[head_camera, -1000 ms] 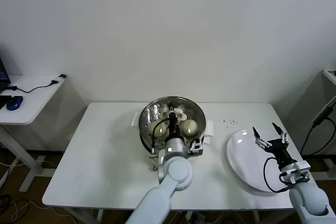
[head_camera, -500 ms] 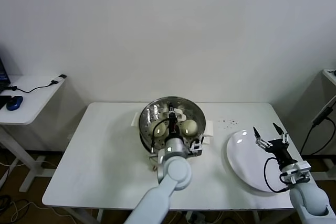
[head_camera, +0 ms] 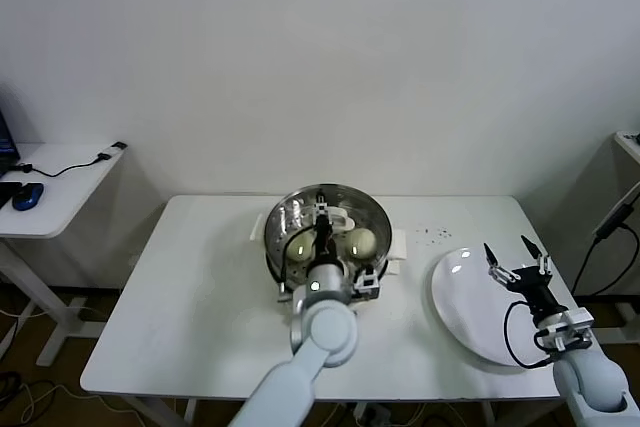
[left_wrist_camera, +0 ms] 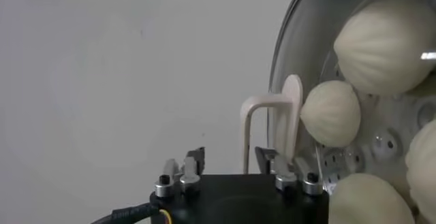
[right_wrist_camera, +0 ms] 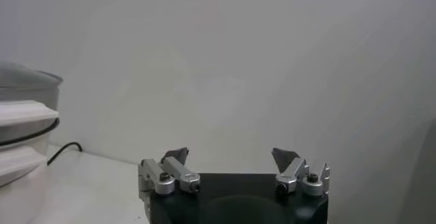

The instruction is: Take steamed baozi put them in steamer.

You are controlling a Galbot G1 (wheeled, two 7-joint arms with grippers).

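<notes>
The steamer stands at the table's middle, shiny steel with white side handles. Cream-white baozi lie in it; two show in the head view, and several show on the perforated floor in the left wrist view. My left gripper hangs over the steamer, open and empty. In its wrist view the gripper is by the rim and a white handle. My right gripper is open and empty over the white plate; it also shows in the right wrist view.
The white plate at the right holds no buns and reaches the table's front right edge. Small dark specks lie on the table behind it. A side desk with a mouse and cable stands far left. The steamer's side shows in the right wrist view.
My left arm has shifted slightly to the left over the steamer. The right arm has barely moved.
</notes>
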